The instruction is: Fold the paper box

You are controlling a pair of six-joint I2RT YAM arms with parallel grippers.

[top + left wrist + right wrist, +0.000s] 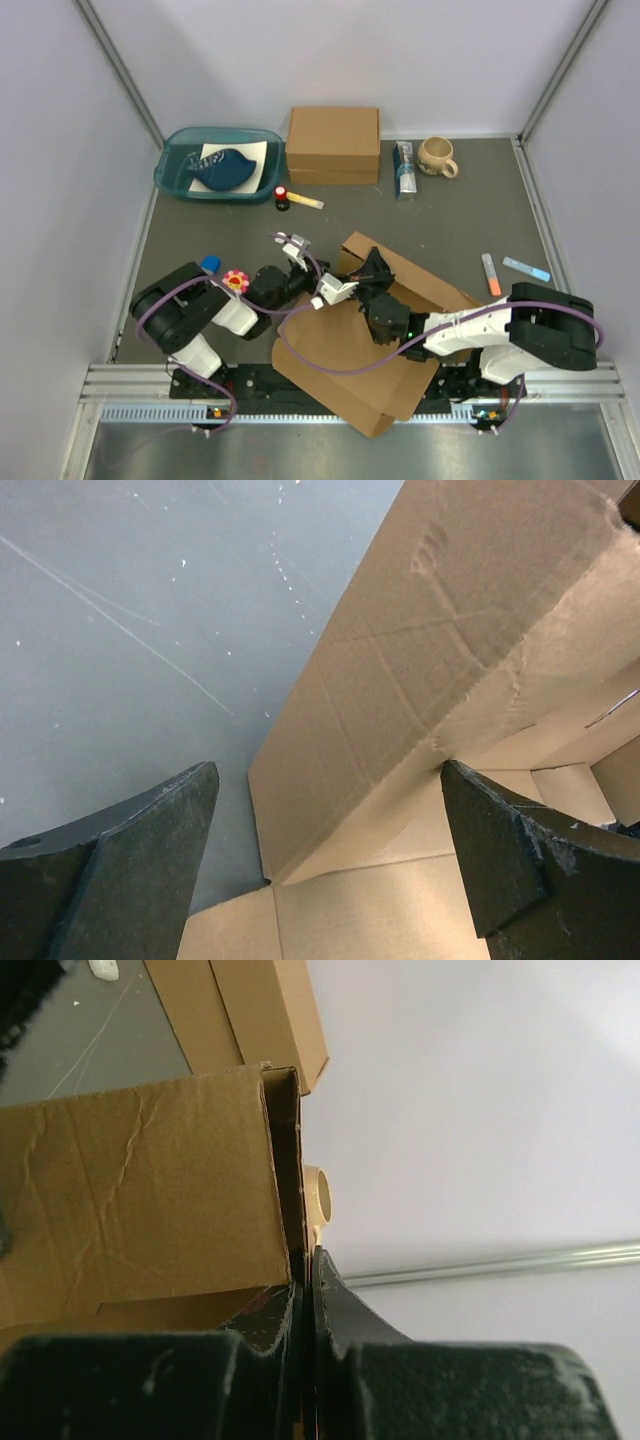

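Note:
The paper box [335, 355] lies opened out at the near middle of the table, one long flap [420, 275] raised at its far side. My right gripper [373, 277] is shut on the edge of that raised flap [130, 1190]; the thin cardboard runs between its jaws [308, 1260]. My left gripper [340, 288] hovers over the box's left part, open, with nothing between its fingers [130, 870]. A standing wall [400, 660] and the flat base panel [380, 910] fill its view.
At the back stand a teal tub [215, 165], a thicker cardboard box [333, 145], a packet [404, 168] and a beige mug [437, 155]. A small red bottle [283, 197] lies mid-table, two markers [491, 273] at the right, a blue cap [210, 264] at the left.

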